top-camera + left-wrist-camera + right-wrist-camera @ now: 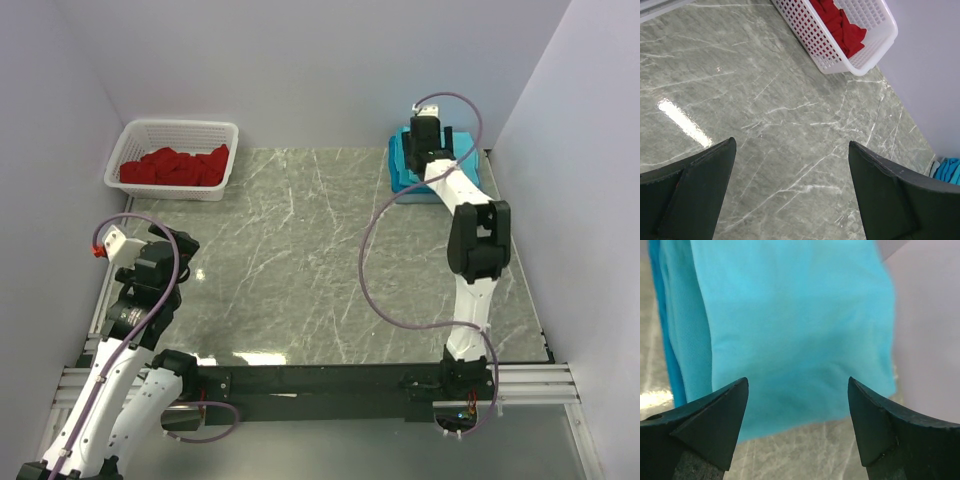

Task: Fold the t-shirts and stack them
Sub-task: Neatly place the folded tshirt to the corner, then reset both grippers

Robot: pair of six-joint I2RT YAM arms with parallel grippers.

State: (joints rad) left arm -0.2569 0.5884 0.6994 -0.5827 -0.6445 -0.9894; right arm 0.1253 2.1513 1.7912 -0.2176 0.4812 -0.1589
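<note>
Folded turquoise t-shirts (pixel 402 168) lie in a stack at the table's back right corner, beside the wall. My right gripper (pixel 428 132) hovers over that stack. In the right wrist view the smooth blue t-shirts (pixel 790 315) fill the frame and my right gripper (pixel 797 381) is open, with nothing between its jaws and the near hem of the fabric just below them. My left gripper (pixel 186 246) hangs over the table's left side; it is open (pixel 792 142) over bare marble. A sliver of the t-shirts (pixel 949 170) shows far off in the left wrist view.
A white mesh basket (pixel 140 135) holding red cloth (pixel 176 166) stands at the back left, and the basket (pixel 875 55) also shows in the left wrist view. White walls close in the table on three sides. A purple cable (pixel 375 270) loops off the right arm.
</note>
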